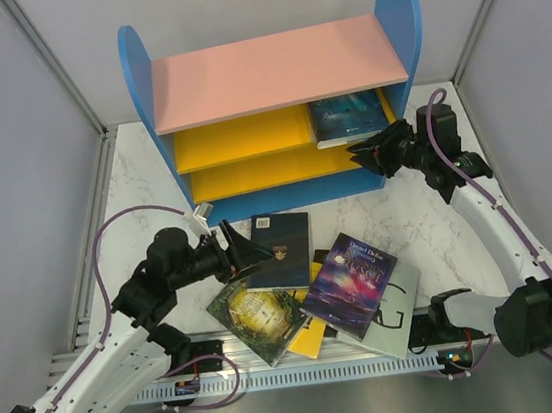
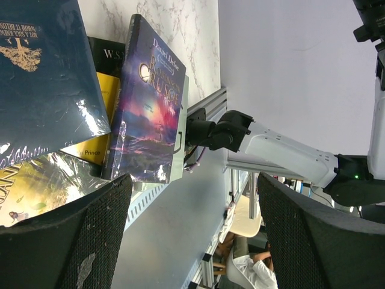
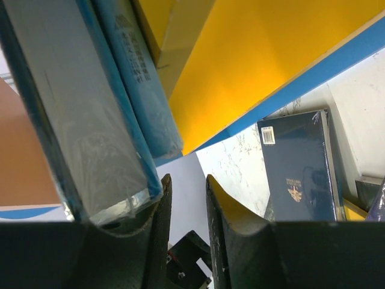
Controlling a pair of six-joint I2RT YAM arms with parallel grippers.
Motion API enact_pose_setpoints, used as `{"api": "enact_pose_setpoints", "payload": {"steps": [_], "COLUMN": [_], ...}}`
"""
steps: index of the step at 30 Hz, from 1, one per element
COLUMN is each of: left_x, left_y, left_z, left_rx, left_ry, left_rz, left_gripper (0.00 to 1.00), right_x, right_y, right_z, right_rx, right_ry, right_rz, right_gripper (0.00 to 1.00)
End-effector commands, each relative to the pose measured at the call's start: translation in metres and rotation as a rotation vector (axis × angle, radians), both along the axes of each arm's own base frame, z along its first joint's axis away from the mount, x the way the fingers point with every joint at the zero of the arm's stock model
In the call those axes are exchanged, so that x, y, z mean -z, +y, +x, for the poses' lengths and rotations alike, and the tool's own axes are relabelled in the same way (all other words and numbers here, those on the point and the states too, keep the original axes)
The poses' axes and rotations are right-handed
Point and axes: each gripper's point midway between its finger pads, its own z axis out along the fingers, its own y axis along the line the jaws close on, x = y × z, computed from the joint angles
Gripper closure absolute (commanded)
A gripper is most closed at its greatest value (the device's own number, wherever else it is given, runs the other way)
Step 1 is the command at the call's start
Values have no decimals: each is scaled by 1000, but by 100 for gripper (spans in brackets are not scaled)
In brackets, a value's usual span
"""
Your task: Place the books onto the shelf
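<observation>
The shelf (image 1: pixel 270 71) stands at the back, with a teal-covered book (image 1: pixel 347 116) lying on its upper yellow board at the right. My right gripper (image 1: pixel 362 156) is at the shelf's front right corner. In the right wrist view its jaws (image 3: pixel 186 198) stand a narrow gap apart with nothing between them, and two light blue books (image 3: pixel 78 120) lie just outside the left finger. My left gripper (image 1: pixel 252 253) is wide open and empty, beside the dark navy book (image 1: pixel 283 249). The green-gold (image 1: pixel 257 315), purple (image 1: pixel 354 283), yellow (image 1: pixel 310 337) and pale grey "G" (image 1: pixel 397 304) books overlap at the front.
A black book (image 2: pixel 108 51) peeks out under the yellow one (image 2: pixel 99 114) and the purple one (image 2: pixel 150 102). An aluminium rail (image 1: pixel 307 374) runs along the near table edge. Grey walls close in both sides.
</observation>
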Motion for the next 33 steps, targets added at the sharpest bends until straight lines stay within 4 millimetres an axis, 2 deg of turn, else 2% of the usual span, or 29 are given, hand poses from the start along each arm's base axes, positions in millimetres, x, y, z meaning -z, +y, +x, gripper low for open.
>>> {"api": "enact_pose_setpoints", "payload": {"steps": [1,7,10,12,15,16,18,19,21,22,25,29,33], "left_x": [-12,-5,1,13,29,36,48,52,66,72,92,104,127], "left_y": [2,1,3,10,20,21,28,30,39,42,51,55,60], "left_z": [1,3,6,8,12,13,16,17,24,26,36,54,71], "left_rx": [12,11,8,9,14,17,8,5,-9,-12,-11,-4,-2], "left_ry": [-63,-49,-48,-33,-8,14,30,36,45,54,77,53,82], "left_rz": [4,24,66,152,252,275,309,321,366,390,450,504,550], "left_gripper": [14,14,13,13,12,12,12,12,12,12,12,12,12], "right_x": [-28,-30,-28,-26,-11,5,23,42,62,80,113,138,162], "right_y": [1,6,11,16,27,28,35,36,43,43,50,59,67], "right_z": [13,19,16,9,-15,-28,-46,-58,-74,-83,-99,-104,-97], "right_rx": [3,-8,-40,-85,-158,-178,-218,-235,-272,-283,-311,-326,-350], "right_ry": [-80,-93,-99,-118,-110,-87,-62,-33,-6,24,73,92,126], "right_rz": [15,39,41,24,16,10,1,-9,-31,-48,-89,-119,-158], "right_gripper": [67,68,68,69,69,67,63,58,50,47,39,32,30]}}
